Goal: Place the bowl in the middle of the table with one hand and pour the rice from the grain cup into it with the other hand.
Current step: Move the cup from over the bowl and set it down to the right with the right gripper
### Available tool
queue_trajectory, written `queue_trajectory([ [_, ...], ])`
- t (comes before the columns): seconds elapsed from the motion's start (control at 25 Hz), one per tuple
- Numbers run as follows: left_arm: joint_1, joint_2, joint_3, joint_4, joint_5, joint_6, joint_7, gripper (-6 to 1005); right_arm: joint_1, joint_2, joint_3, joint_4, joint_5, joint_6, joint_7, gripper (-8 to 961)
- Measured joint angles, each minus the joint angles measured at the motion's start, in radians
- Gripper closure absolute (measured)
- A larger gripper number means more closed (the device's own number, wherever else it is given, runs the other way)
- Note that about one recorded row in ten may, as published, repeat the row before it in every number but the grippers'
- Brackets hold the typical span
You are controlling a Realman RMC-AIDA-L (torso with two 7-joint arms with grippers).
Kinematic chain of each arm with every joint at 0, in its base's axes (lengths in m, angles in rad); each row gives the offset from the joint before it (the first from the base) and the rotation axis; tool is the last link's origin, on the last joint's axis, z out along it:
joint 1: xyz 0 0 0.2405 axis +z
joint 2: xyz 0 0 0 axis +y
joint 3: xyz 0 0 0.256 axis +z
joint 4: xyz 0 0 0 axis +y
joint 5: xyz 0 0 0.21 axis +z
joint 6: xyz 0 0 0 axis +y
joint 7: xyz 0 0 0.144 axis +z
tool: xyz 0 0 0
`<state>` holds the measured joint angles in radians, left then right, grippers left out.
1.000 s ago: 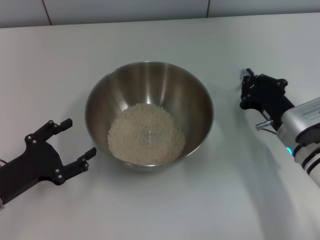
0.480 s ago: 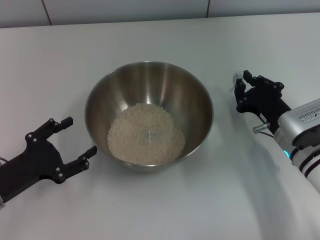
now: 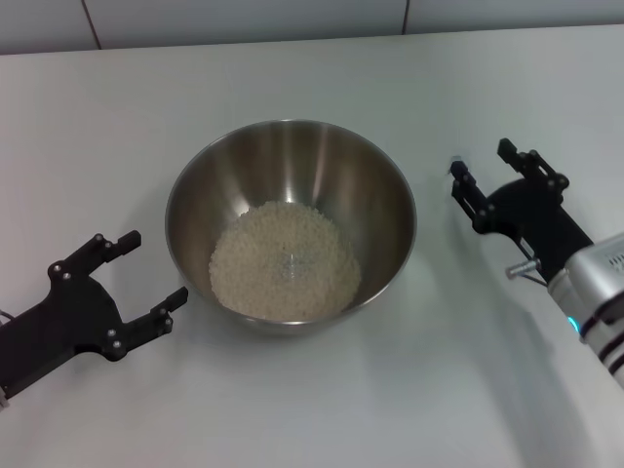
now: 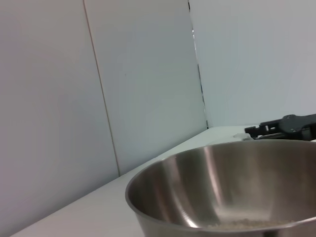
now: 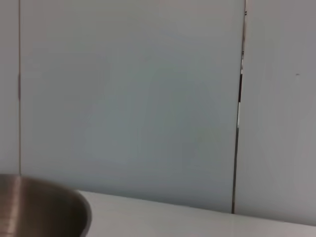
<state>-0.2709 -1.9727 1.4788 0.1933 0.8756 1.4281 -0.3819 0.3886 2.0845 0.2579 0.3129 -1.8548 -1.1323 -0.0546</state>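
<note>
The large round stainless-steel bowl [image 3: 291,224] sits mid-way on the plain white table [image 3: 312,409], off-white rice [image 3: 286,261] heaped inside. Both black grippers, left [image 3: 151,278] and right [image 3: 481,166], stand wide and empty beside it. No grain cup shows; pouring looks finished, leaving only retreat

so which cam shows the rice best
The head view: it looks down into the bowl, so the whole pale mound of rice shows. The left wrist view catches only a thin strip of grains past the rim. The right wrist view shows just an edge of the bowl, no rice.
</note>
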Motion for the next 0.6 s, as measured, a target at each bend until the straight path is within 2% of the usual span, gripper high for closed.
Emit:
queue_trajectory([
  [0.24, 0.002, 0.001, 0.0, 0.0, -0.003, 0.0, 0.0, 163, -0.049, 0.0, -0.019, 0.005, -0.001, -0.056, 0.0, 238],
  [0.6, 0.004, 0.003, 0.0, -0.001, -0.002, 0.0, 0.0, 163, -0.123, -0.006, -0.122, -0.018, -0.002, -0.163, 0.008, 199],
])
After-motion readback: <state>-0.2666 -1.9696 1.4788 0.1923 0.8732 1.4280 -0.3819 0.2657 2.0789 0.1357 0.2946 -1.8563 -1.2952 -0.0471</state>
